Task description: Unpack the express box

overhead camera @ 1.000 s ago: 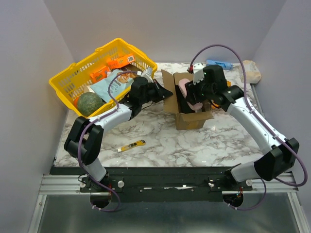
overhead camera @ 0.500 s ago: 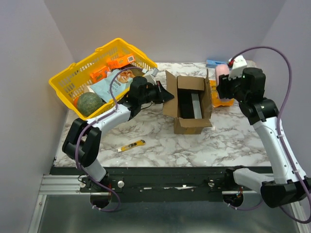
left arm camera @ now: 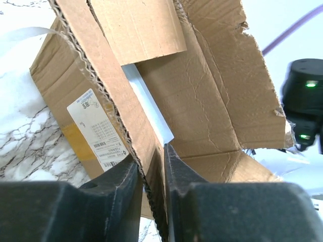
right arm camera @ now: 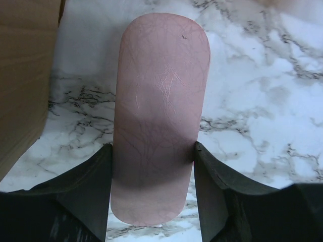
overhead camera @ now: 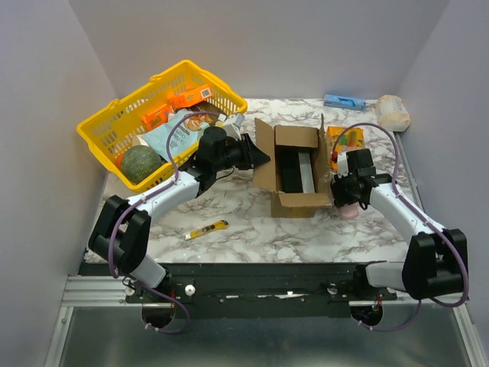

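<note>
Express box (overhead camera: 296,200) open, right tool (right arm camera: 153,151) pinching a pink thing (right arm camera: 160,85) outside it, white thing (left arm camera: 149,106) left inside, left tool (left arm camera: 150,161) around flap (left arm camera: 108,80), squeeze unclear

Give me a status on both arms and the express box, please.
Left gripper astride an express box flap, grip unclear. Right gripper shut on pink oblong item beside box. Box open, pale item inside.

From above, the right hand (overhead camera: 346,201) covers most of the pink item (overhead camera: 350,213).
</note>
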{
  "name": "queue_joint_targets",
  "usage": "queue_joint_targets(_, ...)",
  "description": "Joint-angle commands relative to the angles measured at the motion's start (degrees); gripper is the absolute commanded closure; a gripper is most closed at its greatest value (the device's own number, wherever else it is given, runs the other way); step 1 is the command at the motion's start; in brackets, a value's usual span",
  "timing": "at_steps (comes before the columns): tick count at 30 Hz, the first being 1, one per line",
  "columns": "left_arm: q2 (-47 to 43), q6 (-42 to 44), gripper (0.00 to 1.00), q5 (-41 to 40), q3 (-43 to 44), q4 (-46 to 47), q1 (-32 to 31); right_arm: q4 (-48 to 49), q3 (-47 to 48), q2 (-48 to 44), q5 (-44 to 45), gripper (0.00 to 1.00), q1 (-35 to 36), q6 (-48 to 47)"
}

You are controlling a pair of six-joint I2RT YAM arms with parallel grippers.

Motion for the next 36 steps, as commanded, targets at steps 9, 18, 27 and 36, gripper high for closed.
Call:
queue_joint_targets(9, -2.8, 4.2, 0.64, -0.1, -1.6, 1.7, -0.2, -7.7, 34.6, 6.5, 0.0, 0.29, -1.4, -3.9)
queue_joint_targets(18, -2.8, 6.2, 0.63, 0.1, -1.4, 1.9, -0.2, -26.1, 66.8, 22.3, -8.9, 0.28, -1.0, 1.9)
queue_joint_targets(27, -3.5, 7.9, 0.63, -0.2, -2.1, 0.9, -0.1, -22.3, 56.6, 15.2, -16.7, 0.41, -1.0, 2.5)
queue_joint_targets(36, -2.4, 6.5, 0.64, 0.2, -2.0, 1.6, -0.1, -11.2, 51.6, 10.3, -24.7, 0.53, 12.4, 3.4)
